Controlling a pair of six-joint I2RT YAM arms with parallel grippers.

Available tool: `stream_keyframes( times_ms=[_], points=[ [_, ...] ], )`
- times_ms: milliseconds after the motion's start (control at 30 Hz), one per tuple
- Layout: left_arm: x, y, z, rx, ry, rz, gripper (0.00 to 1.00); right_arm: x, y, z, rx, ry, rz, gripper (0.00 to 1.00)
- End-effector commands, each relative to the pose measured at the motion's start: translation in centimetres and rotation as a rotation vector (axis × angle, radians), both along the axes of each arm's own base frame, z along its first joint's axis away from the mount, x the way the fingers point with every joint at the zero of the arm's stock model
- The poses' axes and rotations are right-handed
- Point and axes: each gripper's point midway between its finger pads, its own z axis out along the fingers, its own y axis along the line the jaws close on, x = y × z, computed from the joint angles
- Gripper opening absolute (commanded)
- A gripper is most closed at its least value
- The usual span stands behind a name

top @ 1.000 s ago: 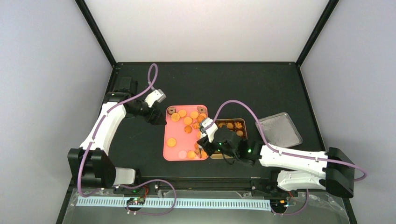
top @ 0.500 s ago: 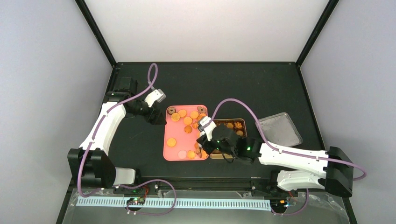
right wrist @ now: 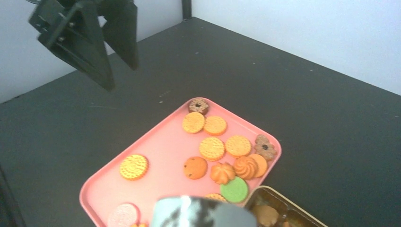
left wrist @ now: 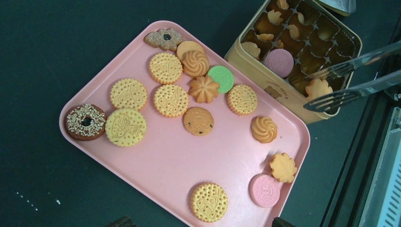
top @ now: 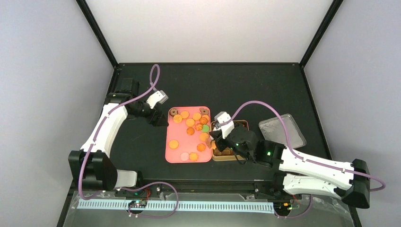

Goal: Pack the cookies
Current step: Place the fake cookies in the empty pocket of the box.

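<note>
While the left hand (right wrist: 122,75) hangs wide open, empty, beside the tray (left wrist: 156,165), the right hand (top: 218,141) grips tongs (left wrist: 340,94) above the tin (left wrist: 255,71); cookies (left wrist: 171,100) lie mostly on the tray, some in the tin.

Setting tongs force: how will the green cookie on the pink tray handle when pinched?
Probably light and stiff: the green cookie is a small flat disc. Being thin, it could crack under hard squeezing. Its round edge may slip from the metal tongs.
</note>
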Motion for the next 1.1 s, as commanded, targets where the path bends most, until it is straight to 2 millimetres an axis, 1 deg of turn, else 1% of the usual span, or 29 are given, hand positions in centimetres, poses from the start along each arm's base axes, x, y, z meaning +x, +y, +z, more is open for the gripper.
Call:
stream_keyframes(
  times_ms=[0, 167, 333, 467, 733, 800, 933, 1067],
  points=[
    [0.2, -0.1, 0.8, -0.003, -0.017, -0.013, 0.77, 1.3, -2.2, 0.6, -0.005, -0.066, -0.103, 0.05],
    [0.1, -0.1, 0.9, -0.001, -0.018, -0.014, 0.77, 2.2, -3.1, 0.7, 0.009, -0.105, -0.156, 0.06],
    [0.1, 0.0, 0.8, 0.004, -0.018, -0.013, 0.77, 2.7, -2.8, 0.1, 0.013, -0.109, -0.161, 0.1],
    [0.1, 0.0, 0.8, 0.003, -0.017, -0.014, 0.77, 2.7, -2.4, -0.4, 0.019, -0.105, -0.152, 0.16],
    [0.1, 0.0, 0.6, 0.003, -0.008, -0.018, 0.77, 2.4, -2.2, -0.6, 0.026, -0.09, -0.133, 0.37],
    [0.1, -0.1, 0.5, 0.001, -0.007, -0.019, 0.77, 2.2, -2.3, -0.4, 0.033, -0.087, -0.125, 0.4],
    [0.0, -0.1, 0.5, -0.003, -0.002, -0.021, 0.77, 2.0, -2.5, 0.0, 0.046, -0.08, -0.116, 0.42],
    [0.0, -0.1, 0.4, -0.001, -0.001, -0.023, 0.77, 1.8, -2.7, 0.7, 0.068, -0.081, -0.117, 0.38]
  ],
)
